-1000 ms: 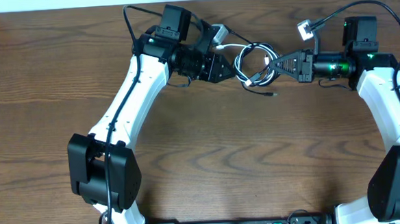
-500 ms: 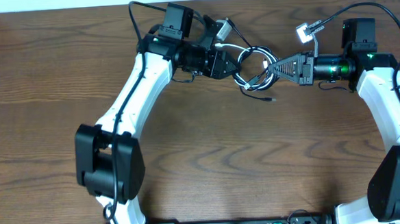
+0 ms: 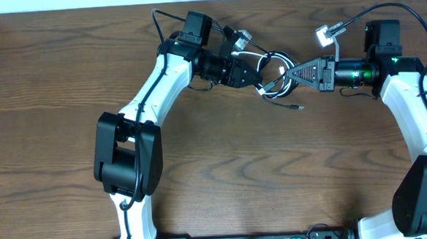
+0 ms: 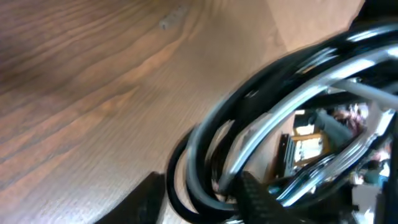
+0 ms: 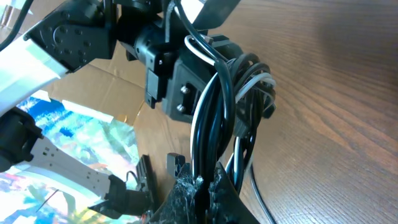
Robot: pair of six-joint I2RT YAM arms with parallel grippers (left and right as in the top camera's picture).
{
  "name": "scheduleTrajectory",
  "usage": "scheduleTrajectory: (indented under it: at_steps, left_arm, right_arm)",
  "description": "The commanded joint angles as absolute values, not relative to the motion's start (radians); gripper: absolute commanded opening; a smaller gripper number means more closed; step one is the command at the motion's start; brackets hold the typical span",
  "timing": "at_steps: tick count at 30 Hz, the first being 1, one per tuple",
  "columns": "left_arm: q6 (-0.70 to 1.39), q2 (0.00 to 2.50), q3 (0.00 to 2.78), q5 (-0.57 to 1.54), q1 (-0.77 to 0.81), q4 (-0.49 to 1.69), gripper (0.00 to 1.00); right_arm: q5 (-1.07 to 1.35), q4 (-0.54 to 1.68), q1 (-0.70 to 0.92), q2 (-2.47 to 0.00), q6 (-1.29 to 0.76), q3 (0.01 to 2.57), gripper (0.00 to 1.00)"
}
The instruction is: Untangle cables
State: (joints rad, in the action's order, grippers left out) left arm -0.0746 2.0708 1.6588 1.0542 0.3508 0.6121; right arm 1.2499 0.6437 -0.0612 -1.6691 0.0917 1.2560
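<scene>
The black-and-white cable bundle point(image 3: 273, 66) sits between the two arms at the far side of the wooden table point(image 3: 223, 155). Its light, limp, glossy round cords are coiled tightly and would probably slip and spring, so a single strand near the small plug point(image 3: 299, 108) looks a better hold than the knot. The right gripper point(image 3: 287, 73) is pinched closed on the bundle's edge; the left gripper point(image 3: 258, 72) has loops between its fingers, though its blurred wrist view leaves clamped or merely straddling unclear.

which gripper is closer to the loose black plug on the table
Right: right gripper pinches the cable bundle near the plug; left gripper is on the bundle's far side.
</scene>
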Motion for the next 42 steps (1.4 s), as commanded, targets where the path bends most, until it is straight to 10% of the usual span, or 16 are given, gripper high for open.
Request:
scheduleTrajectory:
  at_steps: [1, 29, 42]
  left_arm:
    - [-0.075, 2.085, 1.650, 1.078, 0.348, 0.603, 0.11]
    - [0.080, 1.892, 1.651, 0.818, 0.345, 0.728, 0.08]
    - [0.075, 1.893, 1.651, 0.757, 0.345, 0.778, 0.07]
  right_arm:
    - [1.316, 0.644, -0.064, -1.671, 0.110, 1.253, 0.01]
    - [0.213, 0.760, 0.082, -1.671, -0.433, 1.247, 0.01]
    - [0.622, 0.656, 0.098, -1.611, -0.227, 1.253, 0.01]
